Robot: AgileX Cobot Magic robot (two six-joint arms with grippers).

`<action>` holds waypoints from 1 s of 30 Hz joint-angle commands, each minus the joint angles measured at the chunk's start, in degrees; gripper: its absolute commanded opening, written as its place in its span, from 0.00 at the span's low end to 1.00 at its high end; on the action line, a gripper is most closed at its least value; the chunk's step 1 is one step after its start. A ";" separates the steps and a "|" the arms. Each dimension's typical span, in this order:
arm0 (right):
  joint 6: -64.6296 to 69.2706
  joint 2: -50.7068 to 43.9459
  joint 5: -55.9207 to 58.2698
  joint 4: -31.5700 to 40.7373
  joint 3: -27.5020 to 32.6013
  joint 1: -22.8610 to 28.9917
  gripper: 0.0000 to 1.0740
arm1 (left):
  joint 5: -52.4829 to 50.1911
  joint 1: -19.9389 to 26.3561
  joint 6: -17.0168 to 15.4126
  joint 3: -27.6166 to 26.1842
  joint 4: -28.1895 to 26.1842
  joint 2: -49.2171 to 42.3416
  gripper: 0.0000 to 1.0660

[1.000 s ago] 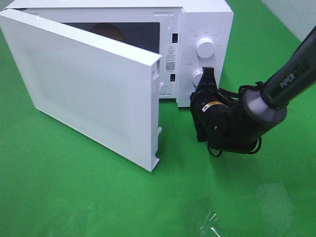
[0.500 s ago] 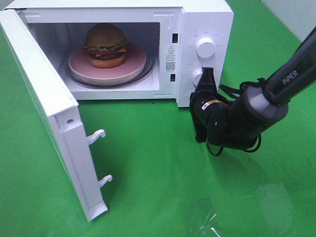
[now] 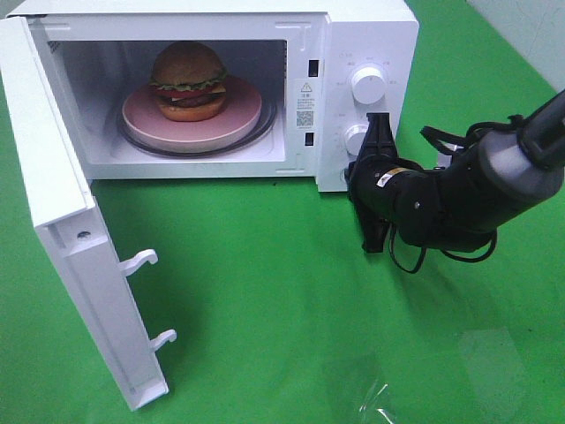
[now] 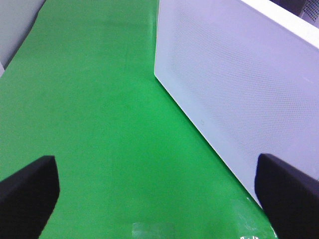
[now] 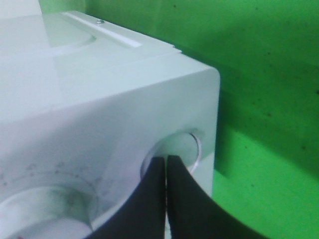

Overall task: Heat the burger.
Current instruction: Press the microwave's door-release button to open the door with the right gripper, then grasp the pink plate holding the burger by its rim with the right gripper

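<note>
The burger is sitting on the pink plate inside the microwave oven, and it is now showing in full. Over the last second the door has been swinging outward and is now standing wide open, its latch hooks jutting over the green cloth. With the cavity exposed, heating is probably not running, so the door is likely needing shutting first. The right gripper, fingers pressed together and holding nothing, is pointing its tips at the round door button, touching it or just short; I cannot tell which. The upper knob is standing free above. The left gripper, fingers spread wide and empty, is facing the door's outer face, which is blocking its way to the cavity.
</note>
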 commanded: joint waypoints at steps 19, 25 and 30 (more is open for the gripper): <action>-32.03 -18.91 21.03 -9.11 9.80 -0.17 0.01 | -0.52 0.00 0.06 0.17 -0.11 -0.92 0.94; -44.75 -23.61 31.05 -9.51 9.80 -0.17 0.02 | -0.52 0.00 0.06 0.17 -0.11 -0.92 0.94; -51.91 -26.41 37.36 -9.51 9.80 -0.17 0.03 | -0.52 0.00 0.06 0.17 -0.11 -0.92 0.94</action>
